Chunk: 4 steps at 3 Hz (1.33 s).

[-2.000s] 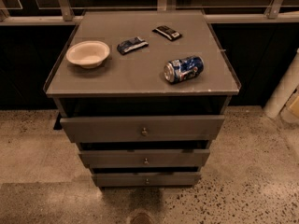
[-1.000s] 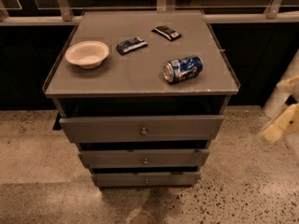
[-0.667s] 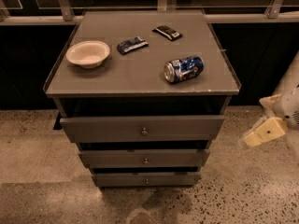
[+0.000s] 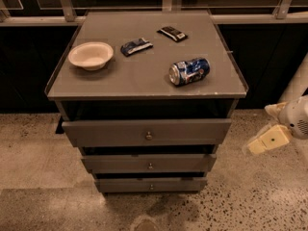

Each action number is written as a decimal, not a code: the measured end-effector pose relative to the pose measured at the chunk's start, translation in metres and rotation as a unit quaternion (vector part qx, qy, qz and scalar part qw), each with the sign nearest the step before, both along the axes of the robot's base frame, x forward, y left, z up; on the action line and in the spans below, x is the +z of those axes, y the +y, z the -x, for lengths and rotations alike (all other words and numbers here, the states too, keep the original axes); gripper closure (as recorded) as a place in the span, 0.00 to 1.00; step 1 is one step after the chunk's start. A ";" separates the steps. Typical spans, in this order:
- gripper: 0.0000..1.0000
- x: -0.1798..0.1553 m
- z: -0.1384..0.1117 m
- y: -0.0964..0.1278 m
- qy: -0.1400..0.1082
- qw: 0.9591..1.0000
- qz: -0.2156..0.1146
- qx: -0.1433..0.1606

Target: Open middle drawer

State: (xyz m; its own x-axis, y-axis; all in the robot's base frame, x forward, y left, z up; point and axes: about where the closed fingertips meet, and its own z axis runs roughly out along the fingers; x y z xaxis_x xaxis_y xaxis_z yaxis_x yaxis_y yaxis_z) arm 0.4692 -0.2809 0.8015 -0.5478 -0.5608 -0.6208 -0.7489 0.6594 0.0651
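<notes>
Under the front edge of the worktop, in the grey cabinet's stack of three: middle drawer, flat grey front with a small round knob at centre, between the wider top drawer and the smallest bottom drawer. Off the right front corner, lower than the worktop and well apart from the cabinet: gripper, cream jaws apart, clamped on nothing. On the worktop: pale bowl near the left edge, blue wrapper and dark wrapper toward the back edge, blue can on its side nearer the right front corner.
</notes>
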 end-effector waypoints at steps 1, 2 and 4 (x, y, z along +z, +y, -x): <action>0.00 -0.049 0.011 0.014 0.003 0.998 -0.056 -0.026; 0.00 -0.116 0.011 0.026 0.023 0.994 -0.091 -0.060; 0.00 -0.178 0.000 0.032 0.059 0.988 -0.111 -0.093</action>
